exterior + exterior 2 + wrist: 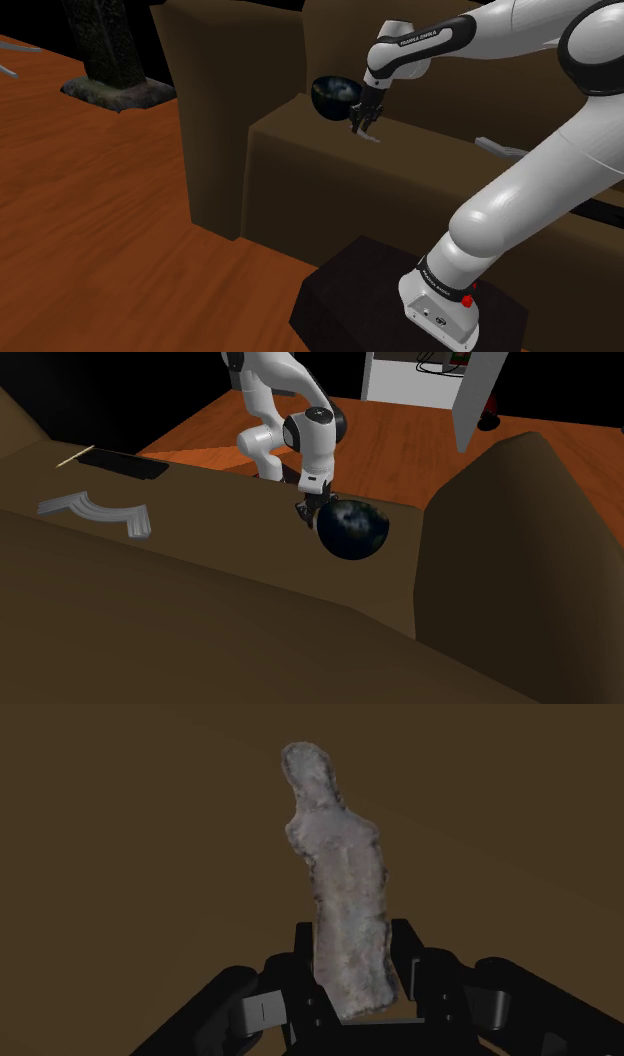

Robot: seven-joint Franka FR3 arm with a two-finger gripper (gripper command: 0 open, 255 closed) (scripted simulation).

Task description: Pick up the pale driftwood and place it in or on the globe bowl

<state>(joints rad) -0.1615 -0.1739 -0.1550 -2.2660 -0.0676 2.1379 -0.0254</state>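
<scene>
White arm reaches from stand, lower right, to upper centre; gripper, pale driftwood at its tip, hangs just beside dark globe bowl on brown sofa.

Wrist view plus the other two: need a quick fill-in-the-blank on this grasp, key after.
The tool is ____ on the pale driftwood.
The globe bowl sits on a ____ sofa.
In the shoulder view, the globe bowl lies to the tool's ____.
Missing: shut; brown; left.
</scene>
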